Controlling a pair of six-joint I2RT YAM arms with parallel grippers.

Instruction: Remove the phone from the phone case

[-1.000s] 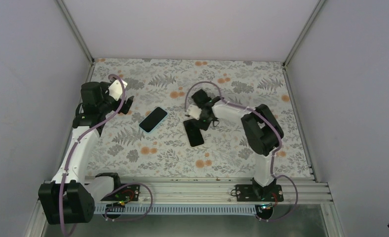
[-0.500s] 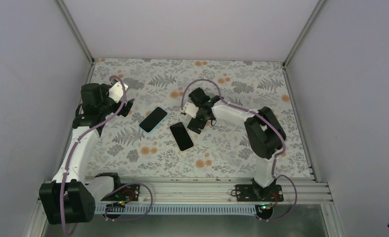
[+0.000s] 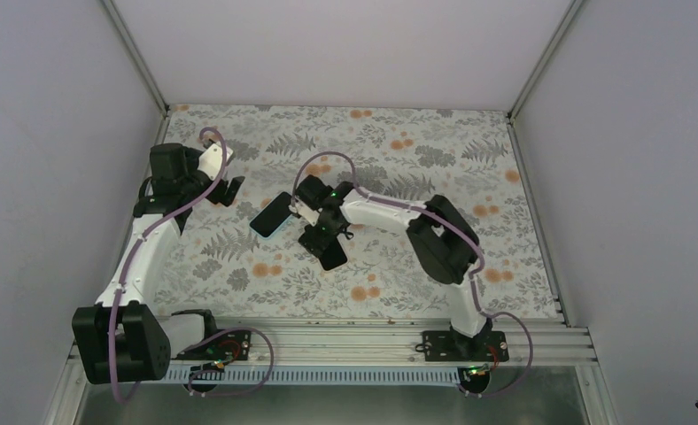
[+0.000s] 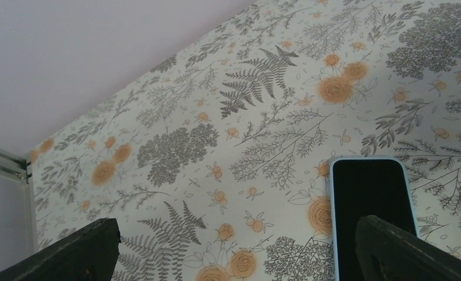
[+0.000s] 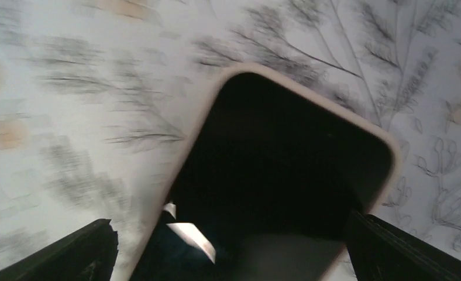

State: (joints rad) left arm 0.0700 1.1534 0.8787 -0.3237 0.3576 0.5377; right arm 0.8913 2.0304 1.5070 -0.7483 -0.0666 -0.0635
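Note:
The light blue phone case (image 3: 273, 215) lies flat on the floral table, its upward face black. In the left wrist view the phone case (image 4: 368, 205) sits just ahead of the right finger (image 4: 415, 252). My left gripper (image 3: 228, 190) (image 4: 240, 257) hangs open to the case's left, holding nothing. The black phone (image 3: 334, 257) lies separately on the table, right of the case. My right gripper (image 3: 323, 232) (image 5: 231, 252) is open low over its upper end. In the blurred right wrist view the phone (image 5: 275, 158) shows a glossy dark face and a pale edge between the spread fingers.
The floral mat (image 3: 399, 274) covers the table between grey walls, with metal corner posts at the back. An aluminium rail (image 3: 345, 336) carrying both arm bases runs along the near edge. Purple cables loop over each arm.
My right gripper opened, and the black phone came to rest further left on the table. The gripper then swung left and down over it. The left arm barely moved.

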